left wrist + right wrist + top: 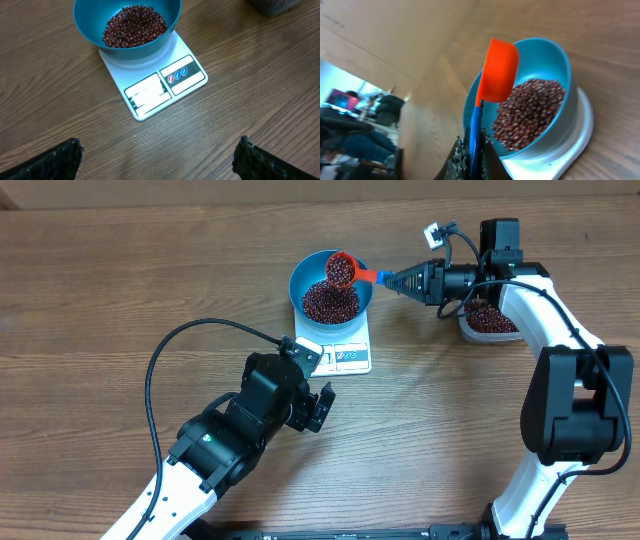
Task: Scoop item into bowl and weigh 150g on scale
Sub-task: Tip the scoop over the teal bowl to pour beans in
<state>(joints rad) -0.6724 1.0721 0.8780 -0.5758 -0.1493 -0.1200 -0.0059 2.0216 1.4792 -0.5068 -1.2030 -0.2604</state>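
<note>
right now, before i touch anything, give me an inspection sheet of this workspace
surface: wooden table, brown grain
job's things: blue bowl sits on the white scale, beans heaped inside; display unreadable; red scoop with beans in it, above the bowl
clutter: clear tub of beans, partly hidden by the right arm
grippers: right gripper shut on the scoop's blue handle; left gripper open, empty, short of the scale
cables: black cable loops over the table beside the left arm
surroundings: blurred room with people, right wrist view only
</note>
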